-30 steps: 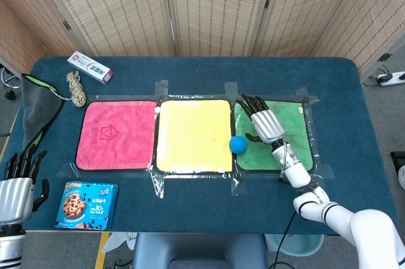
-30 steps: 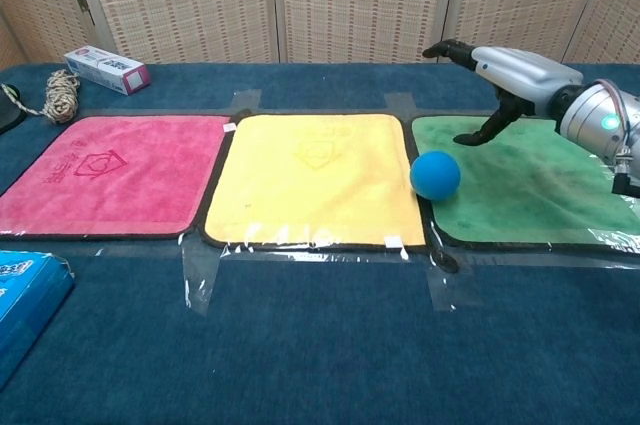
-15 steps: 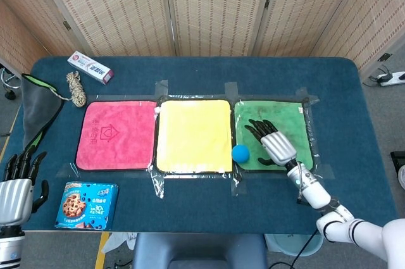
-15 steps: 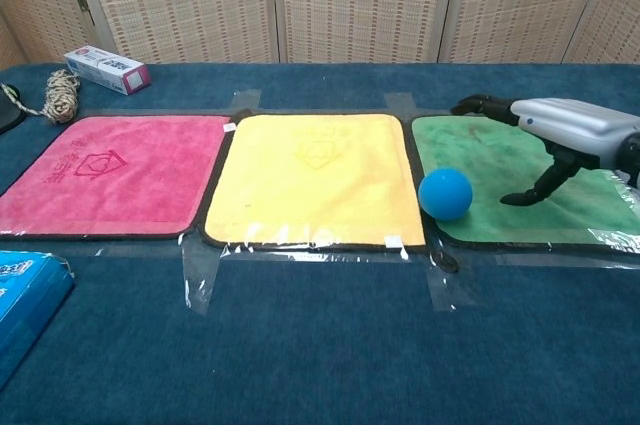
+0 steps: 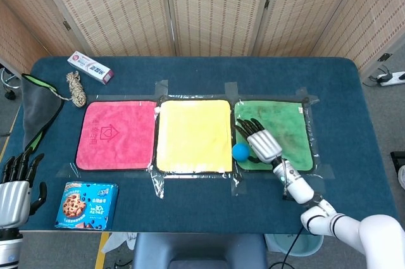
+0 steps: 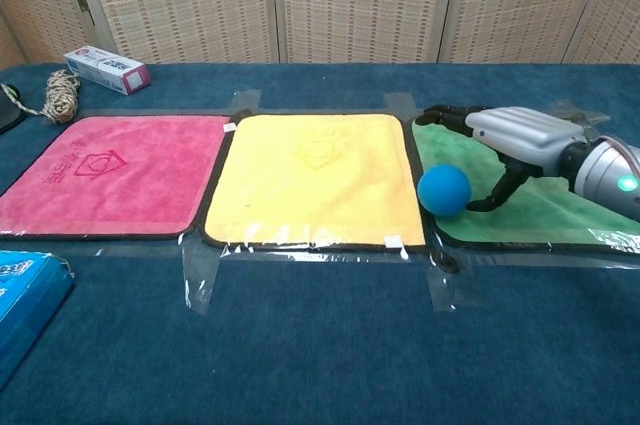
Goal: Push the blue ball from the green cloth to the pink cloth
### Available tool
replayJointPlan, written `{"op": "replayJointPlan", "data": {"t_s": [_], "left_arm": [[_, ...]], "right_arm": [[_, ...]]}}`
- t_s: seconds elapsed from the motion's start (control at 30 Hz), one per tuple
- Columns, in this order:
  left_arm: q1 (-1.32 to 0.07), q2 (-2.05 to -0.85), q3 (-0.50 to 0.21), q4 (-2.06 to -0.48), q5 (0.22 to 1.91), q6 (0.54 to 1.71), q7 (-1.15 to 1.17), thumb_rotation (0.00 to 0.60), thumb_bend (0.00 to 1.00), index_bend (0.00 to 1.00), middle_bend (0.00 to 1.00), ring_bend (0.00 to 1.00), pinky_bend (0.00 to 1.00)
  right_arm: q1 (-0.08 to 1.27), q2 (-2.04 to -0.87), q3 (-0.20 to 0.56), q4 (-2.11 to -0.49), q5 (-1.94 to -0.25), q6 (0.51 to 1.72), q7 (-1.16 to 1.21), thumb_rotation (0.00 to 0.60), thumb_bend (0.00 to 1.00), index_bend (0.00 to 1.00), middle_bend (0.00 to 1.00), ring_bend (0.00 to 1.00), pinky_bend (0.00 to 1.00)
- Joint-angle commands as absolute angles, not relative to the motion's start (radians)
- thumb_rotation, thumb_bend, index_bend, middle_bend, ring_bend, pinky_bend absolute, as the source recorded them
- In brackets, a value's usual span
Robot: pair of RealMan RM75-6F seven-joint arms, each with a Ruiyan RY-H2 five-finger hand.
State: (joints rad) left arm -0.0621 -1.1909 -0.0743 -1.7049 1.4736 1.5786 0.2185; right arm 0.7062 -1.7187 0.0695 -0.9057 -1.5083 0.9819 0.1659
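Sitting at the left edge of the green cloth [image 5: 275, 133], near its front corner, the blue ball [image 5: 240, 151] is just short of the yellow cloth [image 5: 193, 135]. Right hand [image 5: 260, 143] is immediately right of the ball, fingers spread and holding nothing; chest view shows the thumb curling down just beside the ball's right side, long fingers reaching out above and behind it. Contact between thumb and ball cannot be told for sure, looks touching or nearly so.

Key relation: ball lies left of the right hand, and the pink cloth [image 5: 117, 134] lies further left again, past the yellow cloth. So the push direction is straight left, hand already on the correct side. A ball has no long axis, it rolls any way, so a slightly off-centre shove would likely send it toward the near table [image 5: 202, 76] edge.

Left hand [image 5: 17, 183] is at the near-left corner, fingers apart, empty, well apart from the ball. Right hand is far nearer.

No containers. A cookie box [image 5: 88, 204] lies near-left, closed, contents not visible. Toothpaste box [image 5: 90, 67] and rope coil [image 5: 76, 88] sit far-left, off the push path.

Judgement: task barely started, ball not yet off the green cloth.
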Motion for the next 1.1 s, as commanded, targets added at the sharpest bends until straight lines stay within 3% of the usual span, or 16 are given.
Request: {"op": "replayJointPlan", "data": {"t_s": [0.03, 0.6, 1.1], "left_arm": [[-0.060, -1.190, -0.075, -1.702, 1.472, 1.579, 0.215, 0.600, 0.63, 0.14, 0.03, 0.03, 0.00], [-0.059, -1.182, -0.078, -1.699, 1.475, 1.578, 0.202, 0.600, 0.63, 0.14, 0.03, 0.03, 0.00], [-0.056, -1.184, -0.072, -1.704, 1.491, 1.582, 0.204, 0.600, 0.63, 0.14, 0.03, 0.03, 0.00]], "right_arm": [[0.743, -1.767, 0.080, -0.843, -1.530, 0.984, 0.156, 0.600, 0.23, 0.00, 0.00, 0.00, 0.00], [0.905, -1.880, 0.163, -0.756, -1.536, 0.982, 0.102, 0.600, 0.23, 0.00, 0.00, 0.00, 0.00], [0.819, -1.709, 0.137, -0.939, -1.489, 1.007, 0.042, 0.600, 0.23, 0.00, 0.00, 0.00, 0.00]]}}
